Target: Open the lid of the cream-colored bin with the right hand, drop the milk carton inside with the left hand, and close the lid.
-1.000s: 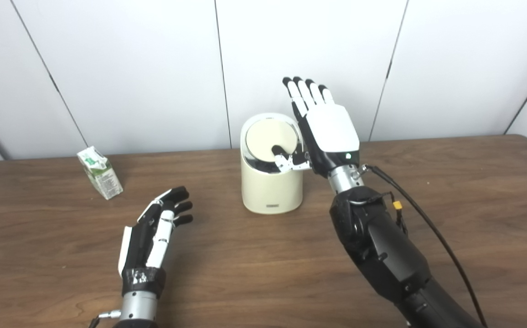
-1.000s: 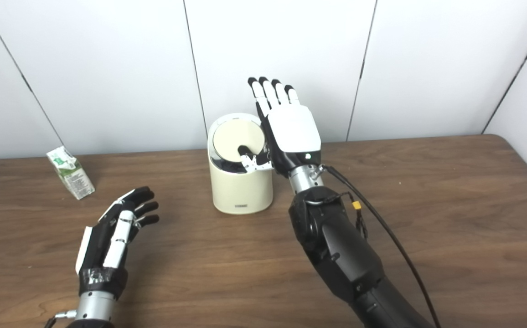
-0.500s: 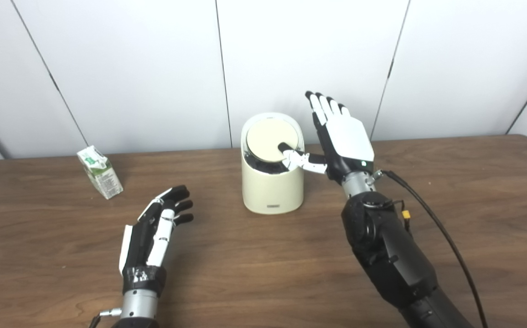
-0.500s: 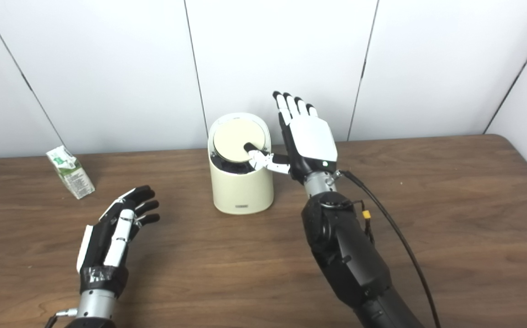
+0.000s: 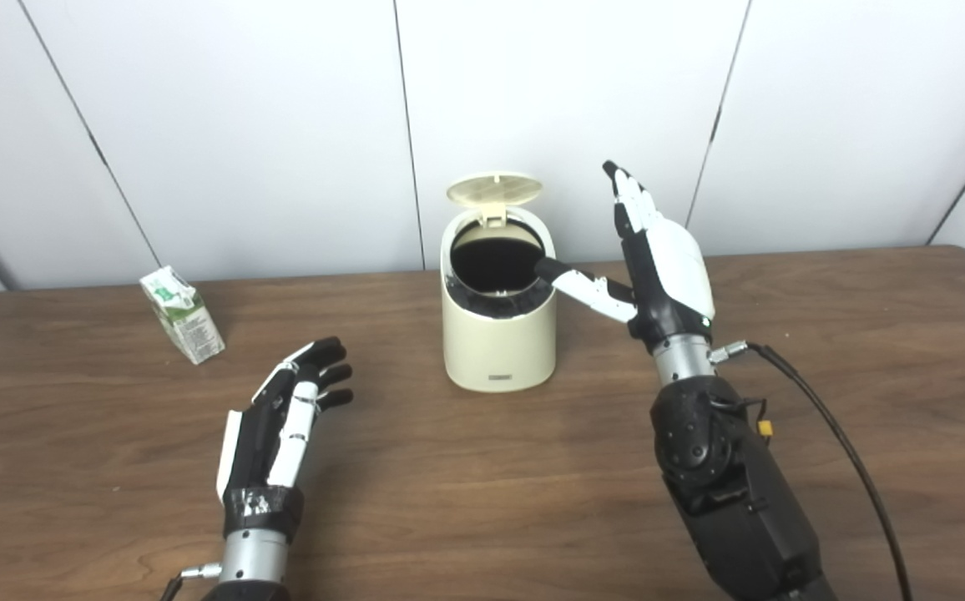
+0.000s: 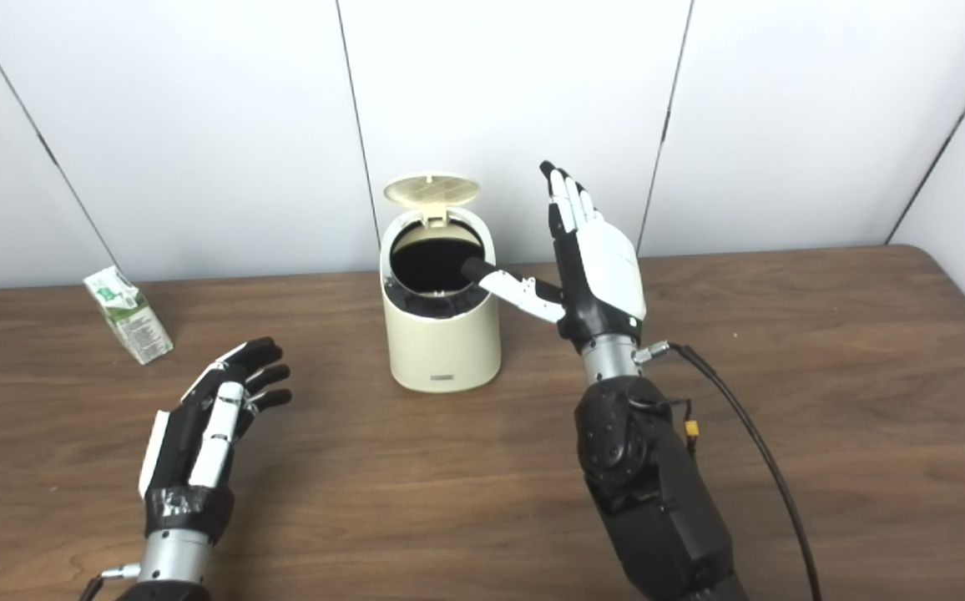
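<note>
The cream-colored bin (image 5: 499, 342) stands at the middle back of the table. Its round lid (image 5: 494, 189) is flipped up at the rear hinge, and the dark inside shows. My right hand (image 5: 664, 259) is open just right of the bin, fingers pointing up, with the thumb reaching over the bin's right rim. The green-and-white milk carton (image 5: 182, 315) stands upright at the far left. My left hand (image 5: 282, 421) is open and empty, low over the table between the carton and the bin, apart from both.
A brown wooden table (image 5: 466, 484) carries everything, backed by a white panelled wall. A black cable (image 5: 833, 426) trails from my right wrist across the table's right side.
The lid has sprung from shut to upright. My right hand has drawn back to the right, its thumb sliding off the lid's top to the rim. The left hand stayed put.
</note>
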`<state>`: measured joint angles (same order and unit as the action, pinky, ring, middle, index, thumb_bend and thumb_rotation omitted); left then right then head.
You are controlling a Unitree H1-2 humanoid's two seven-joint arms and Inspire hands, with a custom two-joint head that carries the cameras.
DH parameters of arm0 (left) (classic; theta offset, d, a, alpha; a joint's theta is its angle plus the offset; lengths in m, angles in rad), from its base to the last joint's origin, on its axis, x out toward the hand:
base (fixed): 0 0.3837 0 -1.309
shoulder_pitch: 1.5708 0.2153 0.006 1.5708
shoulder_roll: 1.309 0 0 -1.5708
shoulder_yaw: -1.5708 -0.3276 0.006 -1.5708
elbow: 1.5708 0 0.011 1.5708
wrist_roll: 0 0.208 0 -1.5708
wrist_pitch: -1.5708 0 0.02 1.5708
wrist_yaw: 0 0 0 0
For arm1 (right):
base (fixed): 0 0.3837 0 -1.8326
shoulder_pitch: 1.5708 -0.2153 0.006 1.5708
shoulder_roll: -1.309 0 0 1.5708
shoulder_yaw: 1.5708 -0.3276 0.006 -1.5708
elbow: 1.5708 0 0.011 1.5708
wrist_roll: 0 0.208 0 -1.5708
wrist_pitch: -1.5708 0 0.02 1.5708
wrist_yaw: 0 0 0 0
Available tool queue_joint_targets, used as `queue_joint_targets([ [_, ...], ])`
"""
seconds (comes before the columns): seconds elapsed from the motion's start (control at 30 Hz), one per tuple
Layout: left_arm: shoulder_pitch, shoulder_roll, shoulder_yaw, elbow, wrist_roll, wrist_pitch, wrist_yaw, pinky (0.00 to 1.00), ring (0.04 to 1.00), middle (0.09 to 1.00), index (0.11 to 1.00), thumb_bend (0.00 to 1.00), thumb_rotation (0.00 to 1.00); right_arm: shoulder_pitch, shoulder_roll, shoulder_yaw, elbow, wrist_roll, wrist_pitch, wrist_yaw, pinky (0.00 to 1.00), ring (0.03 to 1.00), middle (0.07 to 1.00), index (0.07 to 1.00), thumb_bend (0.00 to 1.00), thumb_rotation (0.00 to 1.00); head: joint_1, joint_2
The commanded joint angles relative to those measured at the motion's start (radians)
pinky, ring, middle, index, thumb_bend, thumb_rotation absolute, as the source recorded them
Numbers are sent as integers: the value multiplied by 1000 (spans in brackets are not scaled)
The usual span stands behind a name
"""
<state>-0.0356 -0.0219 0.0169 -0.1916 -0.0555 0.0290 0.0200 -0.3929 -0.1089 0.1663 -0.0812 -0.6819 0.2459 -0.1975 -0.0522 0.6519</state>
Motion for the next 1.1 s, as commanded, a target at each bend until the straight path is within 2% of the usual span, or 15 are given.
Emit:
queue_joint_targets([
  [0.0, -30, 1, 0, -10, -2, -35, -6, 709, 763, 793, 784, 282, 677, 4, 6, -18, -49, 21, -50, -28, 941, 1000, 1000, 1000, 918, 1000, 0, 1],
  [0.23, -30, 0, 1, -14, -4, -35, -5, 707, 765, 794, 786, 273, 664, 156, 10, -45, -112, 117, -120, -11, 946, 1000, 1000, 1000, 854, 1000, 6, 2],
  [0.27, -30, 0, 2, -16, -5, -34, -6, 706, 766, 794, 785, 274, 662, 179, 10, -45, -127, 133, -134, -5, 965, 1000, 1000, 1000, 774, 1000, 8, 4],
  [0.33, -30, 1, 3, -19, -4, -29, -6, 705, 768, 795, 786, 271, 657, 235, 10, -42, -149, 173, -183, -4, 979, 1000, 1000, 1000, 506, 1000, 11, 5],
  [0.37, -29, 2, 3, -20, -2, -28, -5, 703, 767, 793, 785, 269, 656, 257, 10, -42, -154, 190, -208, -6, 926, 977, 977, 969, 354, 985, 12, 6],
  [0.43, -29, 4, 4, -22, 1, -27, -5, 700, 765, 791, 783, 260, 652, 299, 20, -51, -154, 238, -252, -8, 851, 931, 932, 911, 206, 939, 12, 6],
  [0.47, -28, 6, 4, -22, 0, -27, -6, 700, 764, 790, 782, 258, 649, 312, 27, -57, -150, 263, -273, -10, 836, 920, 920, 897, 182, 927, 11, 7],
  [0.63, -24, 7, 4, -31, -7, -22, -9, 699, 764, 791, 783, 259, 646, 345, 45, -79, -137, 305, -315, -13, 765, 854, 860, 846, 179, 778, 14, 7],
  [0.73, -22, 5, 5, -34, -12, -22, -8, 692, 764, 792, 784, 268, 646, 363, 49, -88, -122, 277, -304, -26, 756, 842, 845, 839, 192, 773, 18, 12],
  [0.8, -16, 5, 3, -40, -8, -25, -7, 697, 766, 794, 786, 275, 647, 373, 47, -91, -113, 265, -315, -32, 753, 837, 840, 835, 177, 720, 32, 11],
  [1.07, 4, 7, 1, -64, 0, -17, -6, 706, 770, 799, 791, 264, 665, 381, 33, -83, -106, 212, -345, -40, 764, 845, 844, 837, 187, 804, 48, 11],
])
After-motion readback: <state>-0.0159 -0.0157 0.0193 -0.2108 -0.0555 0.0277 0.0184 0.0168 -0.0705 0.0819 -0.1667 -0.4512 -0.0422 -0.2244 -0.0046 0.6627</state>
